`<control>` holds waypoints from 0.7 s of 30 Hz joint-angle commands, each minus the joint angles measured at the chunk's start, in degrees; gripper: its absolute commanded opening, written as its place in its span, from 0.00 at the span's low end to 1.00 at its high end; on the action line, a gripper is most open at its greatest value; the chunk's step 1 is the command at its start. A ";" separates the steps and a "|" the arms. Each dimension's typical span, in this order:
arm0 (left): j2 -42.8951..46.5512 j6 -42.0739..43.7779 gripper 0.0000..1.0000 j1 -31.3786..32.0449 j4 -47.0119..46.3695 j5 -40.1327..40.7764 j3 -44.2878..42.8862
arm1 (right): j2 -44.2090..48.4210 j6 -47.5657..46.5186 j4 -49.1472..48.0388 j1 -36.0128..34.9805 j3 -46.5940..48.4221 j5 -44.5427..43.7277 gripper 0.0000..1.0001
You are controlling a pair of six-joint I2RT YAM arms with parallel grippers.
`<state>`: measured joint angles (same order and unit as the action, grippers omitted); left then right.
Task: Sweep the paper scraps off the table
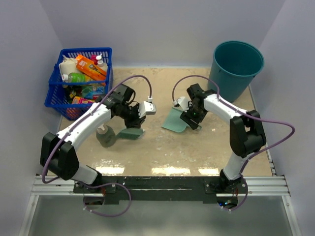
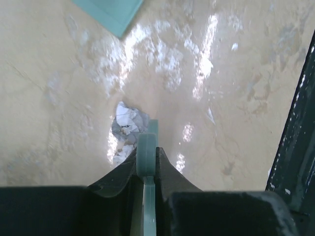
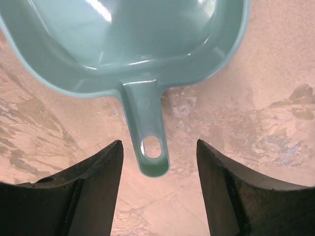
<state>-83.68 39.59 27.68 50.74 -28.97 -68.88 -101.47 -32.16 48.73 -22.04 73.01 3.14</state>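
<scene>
Left gripper (image 2: pixel 146 155) is clamped tight on the thin handle of the teal hand brush (image 2: pixel 146 147), its jaws pressed against both sides. Just past the brush tip, one of the paper scraps (image 2: pixel 126 127), a crumpled white and pale grey-blue bit, lies on the table (image 1: pixel 197 152). No other scraps can be made out from overhead.

From above, the brush head (image 1: pixel 130 132) is held above the sandy surface left of centre, with the teal dustpan (image 1: pixel 174 122) a little to its right. The right gripper (image 3: pixel 158 143) stands with its jaws spread on either side of the dustpan handle (image 3: pixel 146 128), a gap showing on each side, so nothing is gripped. The pan's scoop shows its glossy teal floor and raised rim in the right wrist view.

At the far left corner sits the blue plastic basket (image 1: pixel 55 88), packed with groceries: an orange carton (image 1: pixel 91 68), a green bottle (image 1: pixel 78 77), a white jug (image 1: pixel 66 66) and other packets too small to tell. At the far right corner stands the teal bucket (image 1: pixel 237 83), upright, its inside in shadow.
</scene>
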 commanded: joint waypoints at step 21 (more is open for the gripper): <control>-1.57 -29.39 0.00 1.15 -18.66 16.17 -18.82 | 17.25 0.69 -11.18 2.88 2.93 15.65 0.74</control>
<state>-82.08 21.12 28.99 39.59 -14.68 -80.14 -95.98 -31.94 46.96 -19.84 77.12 8.43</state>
